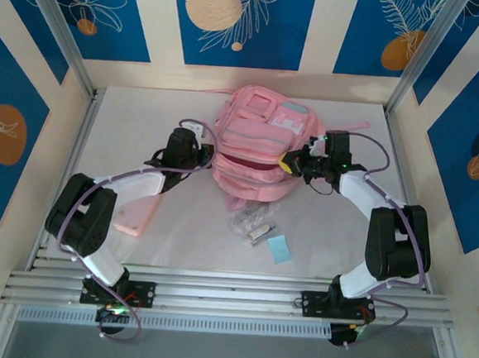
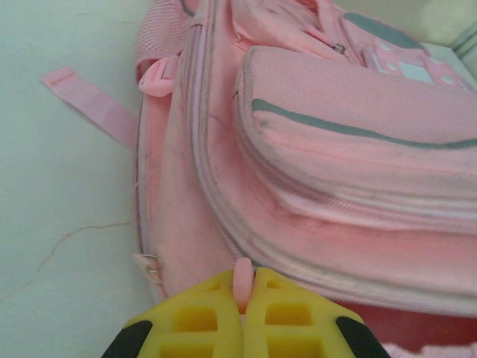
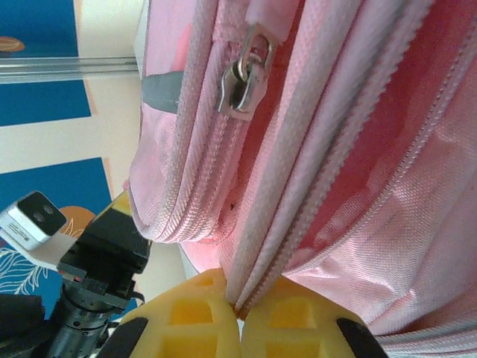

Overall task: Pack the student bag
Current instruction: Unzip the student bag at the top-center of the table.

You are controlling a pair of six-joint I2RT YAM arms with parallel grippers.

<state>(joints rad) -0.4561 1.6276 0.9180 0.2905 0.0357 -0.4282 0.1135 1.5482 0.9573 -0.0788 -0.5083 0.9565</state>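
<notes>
**A:** Seen from above, where's the student bag [image 1: 257,143]?

**B:** On the white counter [image 1: 185,241], between the left jaws and the right jaws, its mouth gaping dark red.

**A:** What are the left jaws doing?

**B:** The left wrist camera has them pressed together on a pink tab [image 2: 243,280] at the bag's edge. Overhead it's too small to make out.

**A:** And the right jaws?

**B:** Clamped on a zipper seam [image 3: 298,201], with a metal zip pull [image 3: 240,78] hanging beyond them.

**A:** Anything smaller?

**B:** Overhead, clear packets [image 1: 251,223] and a blue card [image 1: 280,248] lie on the near side of both jaws.

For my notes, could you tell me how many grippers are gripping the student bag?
2: the left gripper pinches a tab on the student bag; the right gripper clamps its zipper edge.
</notes>
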